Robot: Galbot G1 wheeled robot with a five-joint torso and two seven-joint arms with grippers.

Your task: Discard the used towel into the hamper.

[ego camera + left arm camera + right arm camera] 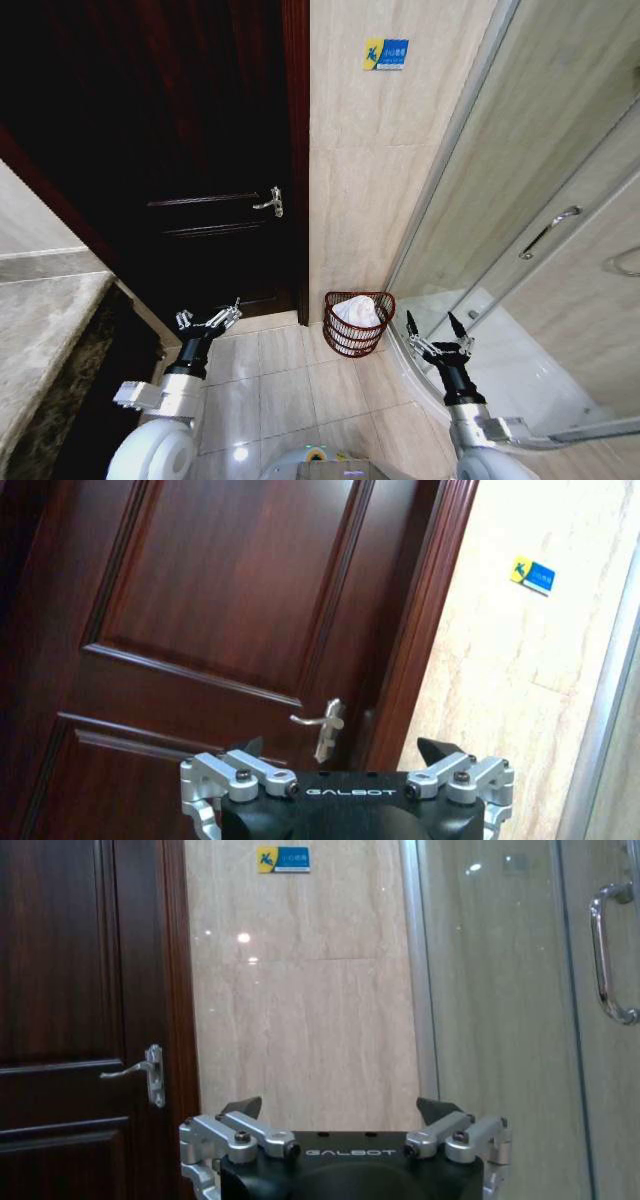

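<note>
a: where is your hamper (359,323)?

b: far centre of the floor, against the tiled wall (385,150), between the dark door (190,150) and the glass shower screen (520,200). a white towel (356,312) lies inside it, bunched; you can't quite tell how deep it sits.

a: your grippers?

b: left gripper (208,320) raised at near left before the door, fingers spread wide, nothing held. right gripper (437,331) raised at near right beside the shower base, fingers likewise apart and empty. both stand well apart from the hamper.
</note>
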